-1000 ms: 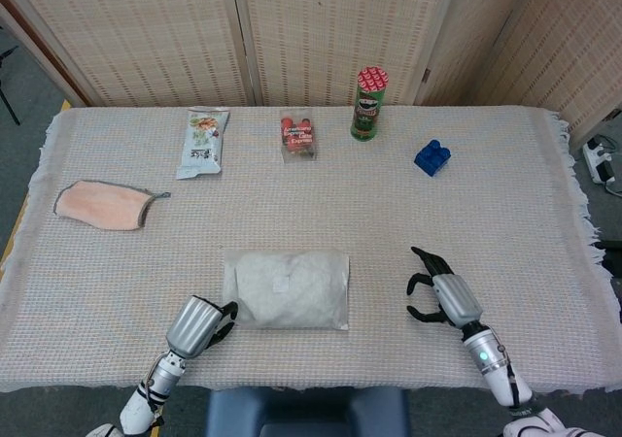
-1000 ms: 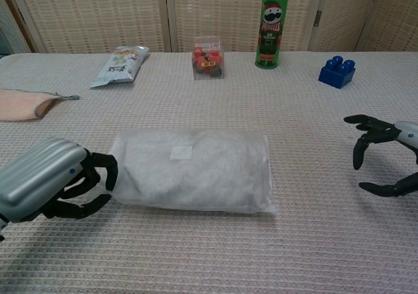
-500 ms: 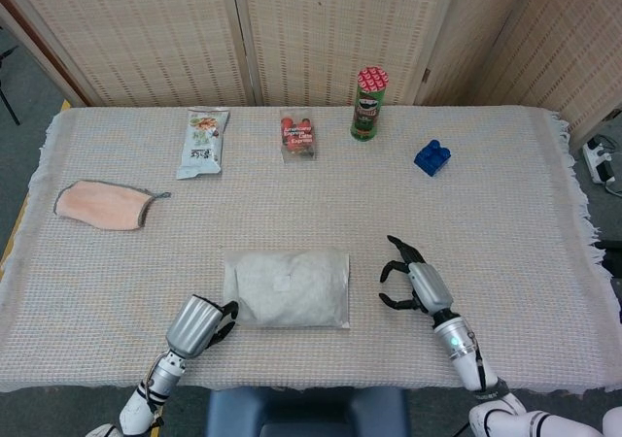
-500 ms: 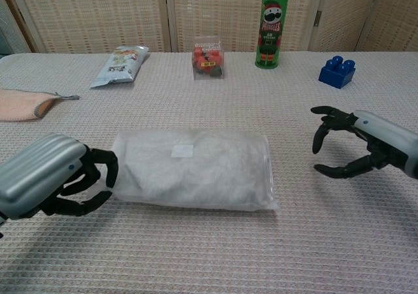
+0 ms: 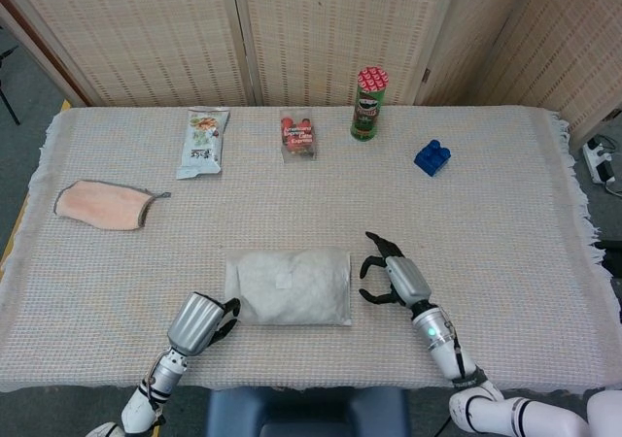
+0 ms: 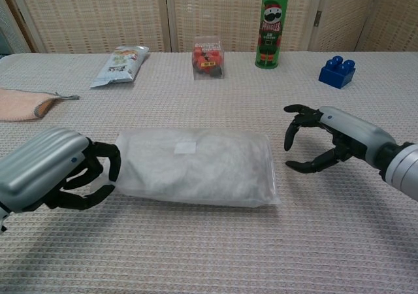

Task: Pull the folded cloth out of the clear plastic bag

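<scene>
The clear plastic bag point(image 5: 288, 286) with the pale folded cloth inside lies flat near the table's front edge, also seen in the chest view point(image 6: 196, 166). My left hand point(image 5: 202, 322) sits at its left end with fingers curled in, fingertips point(image 6: 112, 168) touching the bag's edge; no clear hold on the plastic shows. My right hand point(image 5: 391, 274) hovers just right of the bag's right end, fingers spread in a claw facing the bag point(image 6: 320, 144), a small gap from it and holding nothing.
Along the back stand a snack packet point(image 5: 203, 142), a small clear box of red items point(image 5: 297, 136), a green Pringles can point(image 5: 369, 104) and a blue brick point(image 5: 431, 156). A peach cloth point(image 5: 100, 205) lies at the left. The table's front edge is close behind both hands.
My right hand has swept left from the table's right side to just beside the bag's right end. The left hand nudged slightly right, and the bag's left end shifted with it.
</scene>
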